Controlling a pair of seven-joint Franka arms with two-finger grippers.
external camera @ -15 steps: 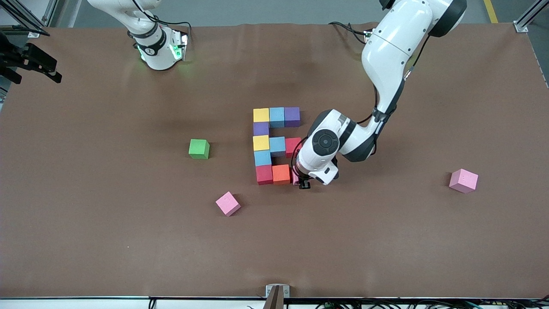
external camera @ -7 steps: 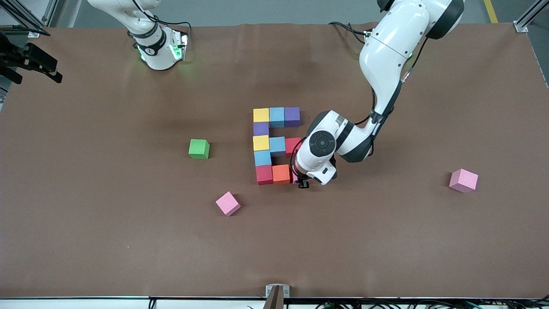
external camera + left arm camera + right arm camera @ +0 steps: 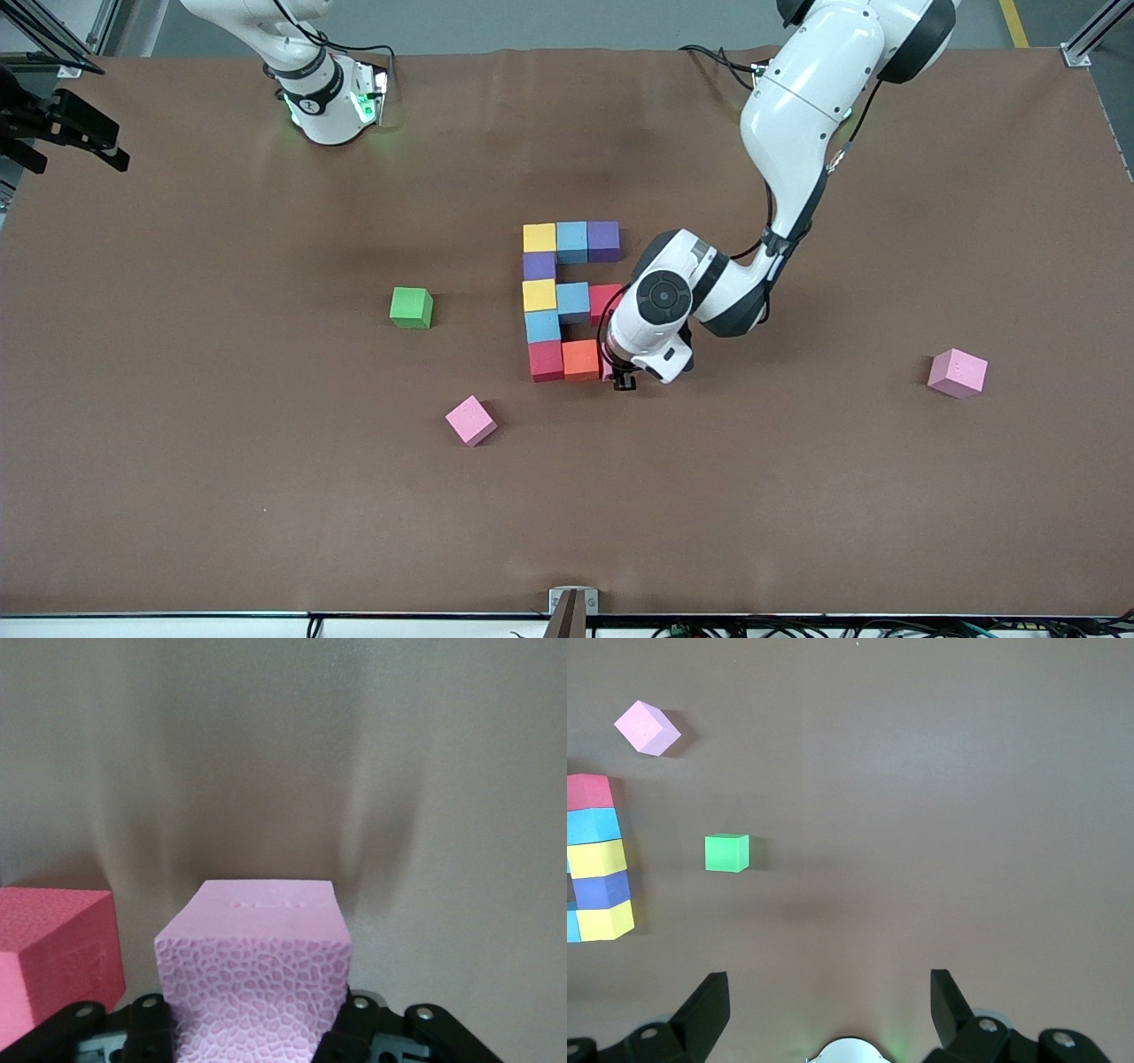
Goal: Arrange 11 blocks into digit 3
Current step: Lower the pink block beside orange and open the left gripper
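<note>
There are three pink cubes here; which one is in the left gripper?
The pink cube clamped in the left gripper, next to the orange cube in the figure's nearest bar. The other two pink cubes lie loose, apart from the figure.

The left gripper (image 3: 625, 379) was found closed on a small matte pink cube (image 3: 257, 979), set down just beside the orange cube (image 3: 581, 359) at the nearest bar of the block figure (image 3: 567, 301). Passage there was blocked toward the right arm's end by that bar and by the red cube (image 3: 605, 301) above it. Open brown tabletop (image 3: 797, 496) was noted nearer the front camera. A loose pink cube (image 3: 470, 420), a green cube (image 3: 411, 307) and another pink cube (image 3: 958, 373) stood well apart.
</note>
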